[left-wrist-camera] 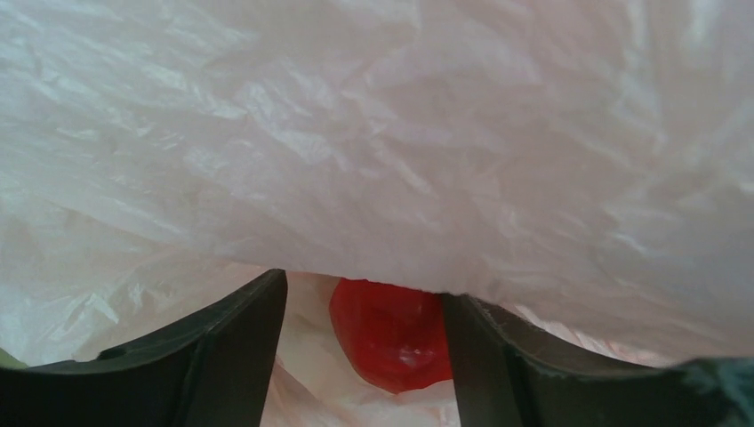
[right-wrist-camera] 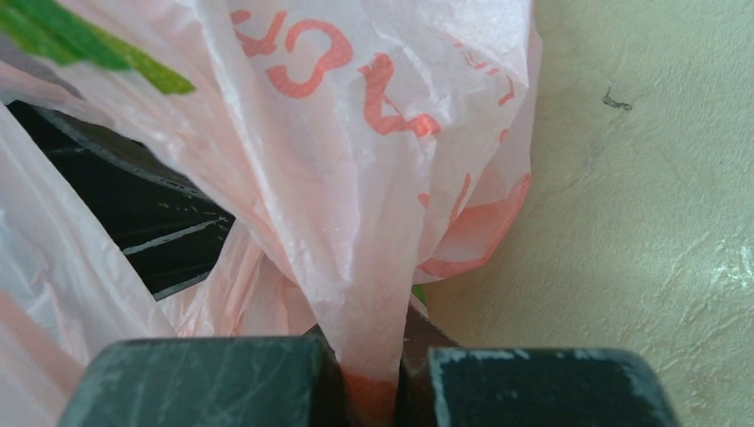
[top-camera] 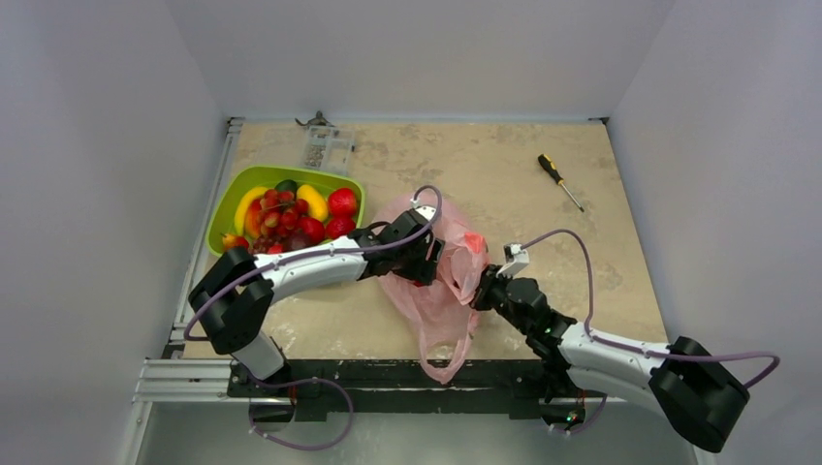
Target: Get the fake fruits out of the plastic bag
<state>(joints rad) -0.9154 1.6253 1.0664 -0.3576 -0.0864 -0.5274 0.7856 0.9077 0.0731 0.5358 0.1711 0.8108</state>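
- Red fruit (left-wrist-camera: 391, 338) is seen inside plastic bag (top-camera: 441, 291). Bag lies mid-table (top-camera: 465, 165), betw. the two arms.
- Other fruits (top-camera: 291, 218) are piled in green tray (top-camera: 281, 174), left of bag; judged already out.
- Risk: film may be pinched w/ the fruit if jaws are closed here, as it hangs right over the fingertips.
- Risk: glossy round fruit may squirt out if caught off-centre; it sits nearer one finger.
- Risk: bag may be dragged along if the thin bunched film slips from the rt hold.
- Left gripper (left-wrist-camera: 364, 298): inside bag, jaws well apart, fruit betw. them, gap seen on one side; nothing gripped.
- Right gripper (right-wrist-camera: 373, 365): clamped tight on bunched film at bag's rt edge.
- Screwdriver (top-camera: 560, 181): well apart, no concern.
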